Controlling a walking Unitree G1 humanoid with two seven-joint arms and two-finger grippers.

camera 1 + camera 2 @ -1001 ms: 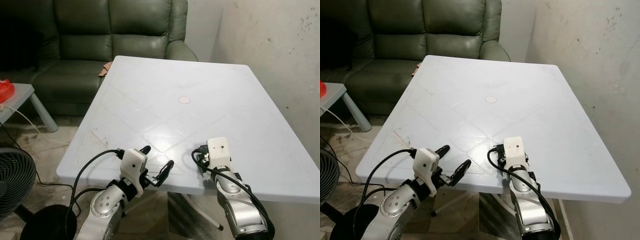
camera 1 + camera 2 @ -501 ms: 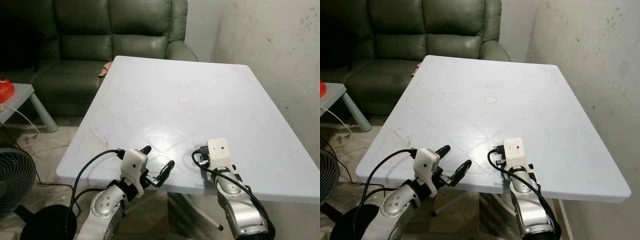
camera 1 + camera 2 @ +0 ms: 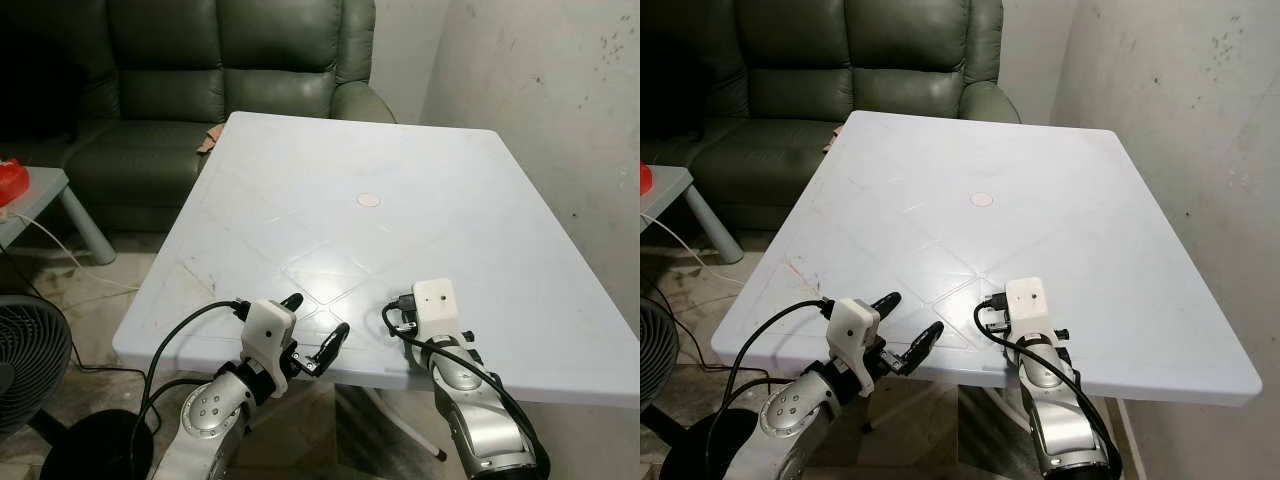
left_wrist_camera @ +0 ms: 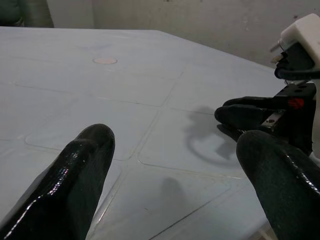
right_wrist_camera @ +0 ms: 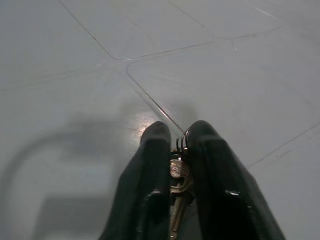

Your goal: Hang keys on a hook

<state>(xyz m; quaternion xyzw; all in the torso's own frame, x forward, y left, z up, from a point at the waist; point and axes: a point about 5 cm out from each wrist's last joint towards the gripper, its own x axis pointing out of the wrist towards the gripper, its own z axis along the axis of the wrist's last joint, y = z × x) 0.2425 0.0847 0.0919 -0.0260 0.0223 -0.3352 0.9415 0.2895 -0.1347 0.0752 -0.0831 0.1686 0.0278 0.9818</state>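
My right gripper [image 5: 177, 134] is shut on a small bunch of brass-coloured keys [image 5: 176, 172], pinched between its two black fingers just above the white table [image 3: 400, 160]. From the head views, its white wrist block [image 3: 432, 300] hangs over the table's near edge and hides the fingers. My left gripper [image 3: 316, 314] is open and holds nothing, hovering at the near edge to the left of the right one. The left wrist view looks across the tabletop at the right gripper [image 4: 225, 112] between my own spread fingers [image 4: 90, 150].
A small round cap [image 3: 369, 200] marks the table's middle. A dark green sofa [image 3: 200, 80] stands behind the table and a stained wall [image 3: 560, 100] runs along its right. On the left are a low grey side table [image 3: 40, 195] and a black fan [image 3: 25, 360].
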